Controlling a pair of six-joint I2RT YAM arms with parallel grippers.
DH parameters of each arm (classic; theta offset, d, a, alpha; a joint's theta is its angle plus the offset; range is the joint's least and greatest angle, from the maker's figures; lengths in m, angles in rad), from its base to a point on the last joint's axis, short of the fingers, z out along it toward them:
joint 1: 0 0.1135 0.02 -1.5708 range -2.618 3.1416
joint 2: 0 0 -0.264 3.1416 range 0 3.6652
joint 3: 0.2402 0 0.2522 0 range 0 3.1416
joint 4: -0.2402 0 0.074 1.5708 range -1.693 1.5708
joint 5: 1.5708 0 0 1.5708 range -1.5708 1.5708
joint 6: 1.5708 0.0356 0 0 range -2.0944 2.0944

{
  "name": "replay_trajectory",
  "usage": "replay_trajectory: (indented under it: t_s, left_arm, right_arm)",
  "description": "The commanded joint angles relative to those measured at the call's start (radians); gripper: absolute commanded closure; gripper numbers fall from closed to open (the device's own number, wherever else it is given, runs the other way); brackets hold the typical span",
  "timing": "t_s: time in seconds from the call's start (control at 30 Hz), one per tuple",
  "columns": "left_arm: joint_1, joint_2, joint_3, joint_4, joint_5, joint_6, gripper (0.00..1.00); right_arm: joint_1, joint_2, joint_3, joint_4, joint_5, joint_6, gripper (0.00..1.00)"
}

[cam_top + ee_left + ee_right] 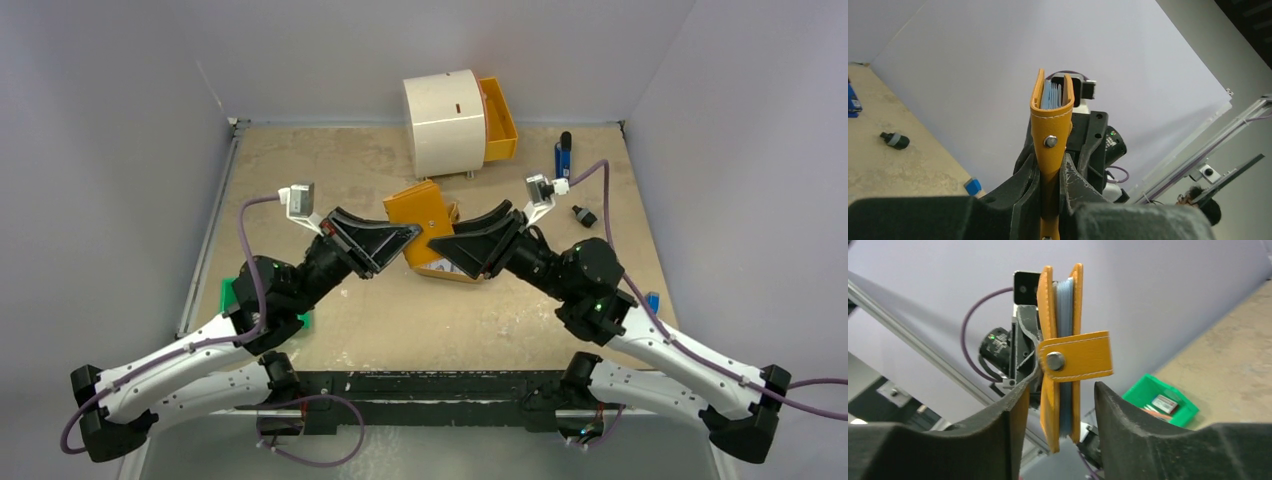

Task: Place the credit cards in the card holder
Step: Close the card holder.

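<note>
I am reading left fingers (1073, 180) clenched on the card holder (1050, 120), credit cards (1052, 95) inside; right fingers (1120, 415) released; withdraw straight, clearing strap (1078, 357).

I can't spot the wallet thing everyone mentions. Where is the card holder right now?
In the top view, the orange card holder is held up at mid-table, clamped in the left gripper, with the open right gripper straddling it.
</note>
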Motion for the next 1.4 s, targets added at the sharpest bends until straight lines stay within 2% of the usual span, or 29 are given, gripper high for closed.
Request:
replay_trajectory:
  t_s: [0.0, 0.2, 0.37, 0.53, 0.7, 0.83, 1.23, 1.37]
  left_arm:
    - [-0.001, -0.073, 0.046, -0.117, -0.124, 0.051, 1.0]
    - [-0.001, -0.056, 0.212, -0.562, -0.32, 0.092, 1.0]
    - [-0.001, -0.014, 0.241, -0.695, -0.364, 0.075, 1.0]
    - [-0.001, 0.008, 0.252, -0.726, -0.365, 0.086, 1.0]
    - [-0.001, 0.023, 0.265, -0.74, -0.341, 0.106, 1.0]
    - [-0.001, 0.026, 0.269, -0.742, -0.327, 0.117, 1.0]
    - [-0.001, 0.028, 0.263, -0.726, -0.303, 0.129, 1.0]
    - [-0.001, 0.029, 0.262, -0.722, -0.295, 0.13, 1.0]
  right_arm:
    - [-0.005, -0.065, 0.134, -0.257, 0.004, -0.17, 0.42]
    - [-0.005, -0.133, 0.276, -0.687, 0.155, -0.329, 0.41]
    - [-0.005, -0.02, 0.405, -0.883, 0.258, -0.356, 0.47]
    - [-0.005, 0.11, 0.434, -0.848, 0.265, -0.317, 0.48]
    - [-0.005, 0.216, 0.471, -0.792, 0.22, -0.296, 0.45]
    - [-0.005, 0.261, 0.497, -0.815, 0.266, -0.284, 0.45]
    - [-0.005, 0.271, 0.493, -0.831, 0.313, -0.274, 0.61]
    - [-0.005, 0.278, 0.491, -0.842, 0.303, -0.273, 0.63]
